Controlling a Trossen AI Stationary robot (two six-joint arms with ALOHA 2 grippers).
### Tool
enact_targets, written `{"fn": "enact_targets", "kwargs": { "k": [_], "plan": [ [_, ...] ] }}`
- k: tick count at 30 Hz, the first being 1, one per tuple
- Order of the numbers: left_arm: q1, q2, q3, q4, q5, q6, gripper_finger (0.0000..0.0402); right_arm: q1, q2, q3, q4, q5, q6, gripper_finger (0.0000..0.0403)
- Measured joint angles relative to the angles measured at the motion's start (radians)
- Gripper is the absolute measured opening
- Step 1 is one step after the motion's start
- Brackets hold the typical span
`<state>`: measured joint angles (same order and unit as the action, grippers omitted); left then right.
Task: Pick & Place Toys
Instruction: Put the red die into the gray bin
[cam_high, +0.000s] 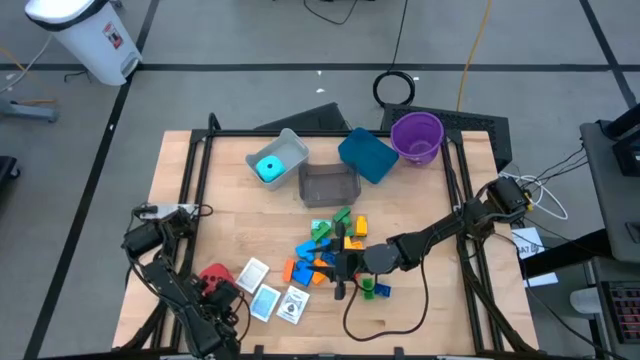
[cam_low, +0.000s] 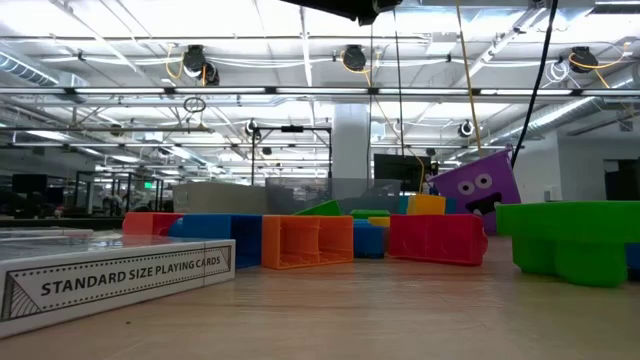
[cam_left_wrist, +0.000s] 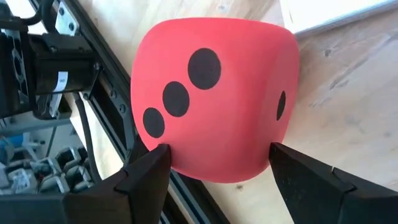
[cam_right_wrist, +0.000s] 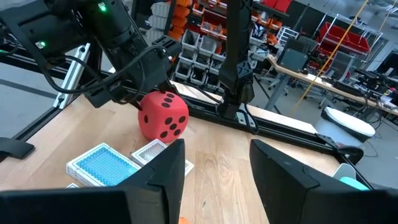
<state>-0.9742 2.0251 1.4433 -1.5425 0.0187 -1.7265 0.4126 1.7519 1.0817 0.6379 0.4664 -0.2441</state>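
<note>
A red die (cam_left_wrist: 214, 99) with black pips sits at the table's near left, beside three flat cards (cam_high: 268, 295). My left gripper (cam_left_wrist: 217, 155) points steeply down with the die between its fingers. A pile of coloured bricks (cam_high: 330, 255) lies at the table's middle, and in the low view the bricks (cam_low: 320, 240) rest flat on the wood. My right gripper (cam_right_wrist: 214, 149) hangs level above the pile's near side, pointing toward the table's left, open with nothing between its fingers. A cyan die (cam_high: 268, 167) lies in the grey bin (cam_high: 292, 148). My left gripper has the red die pinched between its two fingers, one fingertip (cam_left_wrist: 158, 155) on the three-pip face's lower edge and the other on the opposite side (cam_left_wrist: 273, 134). The fingers slant down from the table's near left. Whether the die rests on the wood or hangs clear, I cannot tell.
A dark bin (cam_high: 328, 185), a teal bin (cam_high: 367, 155) and a purple cup (cam_high: 417, 137) stand at the far side. A playing-card box (cam_low: 110, 280) lies close to the low camera. Black frame rails (cam_high: 190, 180) run along the table's left and right sides.
</note>
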Motion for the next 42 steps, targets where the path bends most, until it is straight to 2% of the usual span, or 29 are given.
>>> {"fn": "enact_targets", "kwargs": {
  "k": [7,9,14,23,28,35,42],
  "plan": [
    [0.051,0.000,0.000,-0.008,0.110,0.172,0.0272,0.002,0.000,0.000,0.000,0.000,0.022,0.0157],
    [0.063,0.000,0.000,-0.025,0.116,0.181,0.0272,0.002,0.000,0.000,0.000,0.000,0.023,0.0157],
    [0.076,-0.011,0.015,-0.025,0.081,0.215,0.0281,0.002,0.000,0.000,-0.004,0.000,0.023,0.0157],
    [0.087,-0.011,0.061,-0.021,0.055,0.261,0.0352,0.002,0.000,0.000,-0.007,0.000,0.023,0.0157],
    [0.081,-0.011,0.058,-0.011,0.023,0.255,0.0376,0.005,0.000,0.000,-0.007,0.000,0.023,0.0157],
    [0.132,-0.012,0.067,-0.026,0.070,0.276,0.0385,0.008,0.000,0.000,-0.007,0.000,0.020,0.0157],
    [0.148,-0.014,0.071,-0.028,0.003,0.319,0.0386,0.008,0.000,0.000,-0.007,0.000,0.022,0.0157]
  ]
}}
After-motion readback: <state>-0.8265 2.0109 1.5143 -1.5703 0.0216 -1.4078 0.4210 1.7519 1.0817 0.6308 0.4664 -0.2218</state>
